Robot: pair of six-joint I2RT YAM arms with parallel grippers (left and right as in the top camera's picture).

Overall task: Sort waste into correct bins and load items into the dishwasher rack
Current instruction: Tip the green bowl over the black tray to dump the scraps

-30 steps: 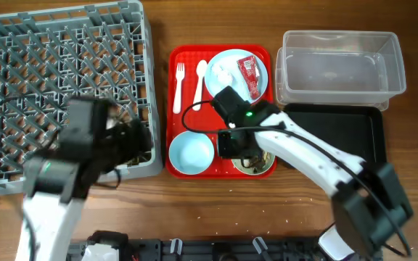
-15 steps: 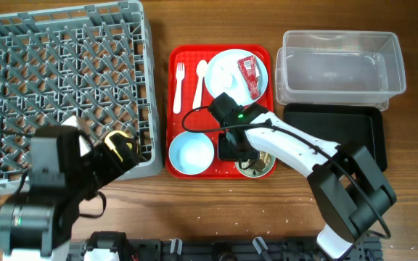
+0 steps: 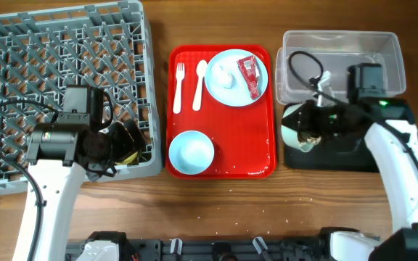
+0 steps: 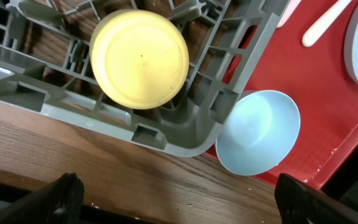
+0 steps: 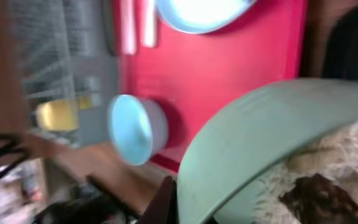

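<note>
Cup (image 4: 140, 58) in rack (image 4: 73, 109); scrap-filled bowl (image 5: 247, 137) over black tray (image 3: 332, 158).

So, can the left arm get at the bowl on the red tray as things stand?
Probably yes. The bowl sits uncovered at the red tray's near-left corner, right beside the rack corner where the left tool hangs open and empty; the yellow cup is already in the rack.

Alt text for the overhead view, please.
The right gripper holds a pale green bowl of food scraps tilted over the black tray, beside the clear tub. On the red tray lie a plate with wrapper and tissue, a fork, a spoon and a blue bowl; the left gripper sits over the grey rack corner.
</note>
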